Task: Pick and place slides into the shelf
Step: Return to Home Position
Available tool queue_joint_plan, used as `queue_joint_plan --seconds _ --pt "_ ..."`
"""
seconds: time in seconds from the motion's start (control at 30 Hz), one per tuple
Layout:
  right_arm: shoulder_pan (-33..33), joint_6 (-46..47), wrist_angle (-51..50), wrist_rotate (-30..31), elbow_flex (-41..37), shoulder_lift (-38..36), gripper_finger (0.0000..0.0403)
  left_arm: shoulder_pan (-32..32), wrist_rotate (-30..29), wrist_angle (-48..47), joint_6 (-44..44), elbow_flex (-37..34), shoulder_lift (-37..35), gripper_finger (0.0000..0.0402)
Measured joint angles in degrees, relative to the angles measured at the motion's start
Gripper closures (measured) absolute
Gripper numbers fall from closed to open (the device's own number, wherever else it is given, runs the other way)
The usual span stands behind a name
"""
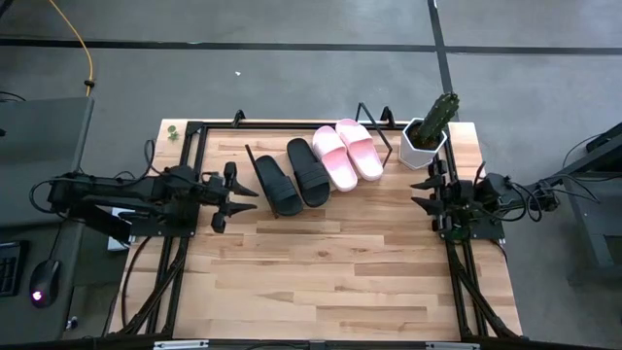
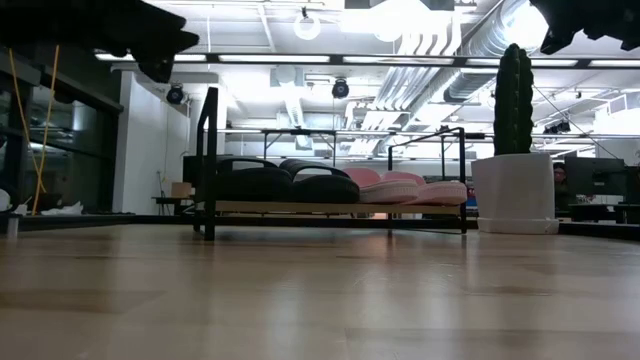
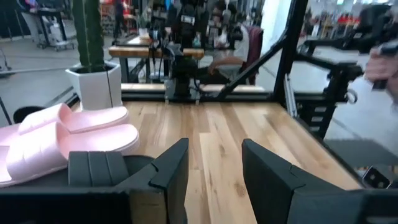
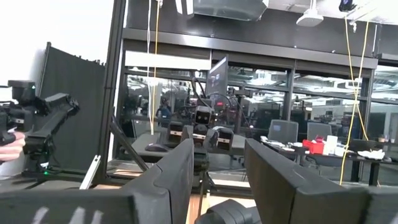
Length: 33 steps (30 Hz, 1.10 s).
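Observation:
Two black slides [image 1: 292,177] and two pale pink slides [image 1: 347,153] lie side by side, soles down, on the slanted wooden shelf [image 1: 219,156] at the table's far side. The low view shows the black pair [image 2: 270,185] and the pink pair [image 2: 400,186] on the shelf board [image 2: 300,208]. My left gripper [image 1: 253,199] hovers open just left of the black slides, above the table. My right gripper [image 1: 416,194] hovers open at the right edge, near the plant pot. Nothing lies between either pair of fingers [image 3: 214,171] [image 4: 217,168].
A cactus in a white pot [image 1: 428,138] stands at the far right corner beside the shelf, also seen as the pot [image 2: 515,190] in the low view. Black arm frames run along both table sides. The bare wooden tabletop [image 1: 330,272] spreads toward the near edge.

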Motion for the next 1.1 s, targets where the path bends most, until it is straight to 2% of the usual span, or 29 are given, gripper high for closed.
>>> queue_joint_plan --seconds 0.27,0.53,0.83,1.1 --pt "0.0 -0.12 -0.9 -0.08 0.0 0.0 0.0269 0.0 -1.19 0.44 -3.02 -5.24 -11.29 0.0268" --pt "-0.01 -0.12 -1.54 -0.1 0.0 0.0 0.0269 0.0 -1.14 8.67 -5.26 -12.9 -19.69 0.0268" --pt "0.0 0.1 -3.11 0.14 0.0 0.0 0.0269 0.0 -2.11 9.6 -6.31 -16.06 -23.81 0.0268" --pt "-0.02 -0.33 -4.11 -0.39 0.0 0.0 0.0269 0.0 -2.29 8.83 -6.6 -17.42 -24.18 0.0268"
